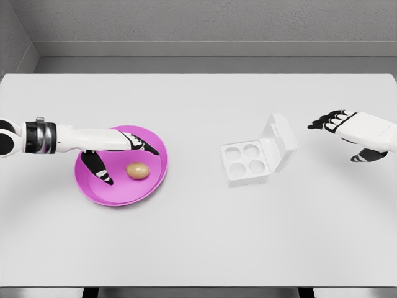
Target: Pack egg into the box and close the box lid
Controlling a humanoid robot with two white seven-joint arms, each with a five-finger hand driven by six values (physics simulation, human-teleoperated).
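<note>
While the brown egg (138, 171) lies on the pink plate (118, 194), the left hand (115, 149) spreads over it.
Right of it the white box (257, 158) gapes, with the right hand (356, 131) loose beyond.

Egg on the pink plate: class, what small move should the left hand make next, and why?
Probably move a little right and toward the front, still open, to bring the egg further between thumb and fingers. The left hand hovers open over the pink plate, thumb and fingers either side of the egg, not gripping it, while the box sits open with all four cups empty.

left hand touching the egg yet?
Apart. Head view shows pink plate between the egg and the left hand's open fingers.
</note>
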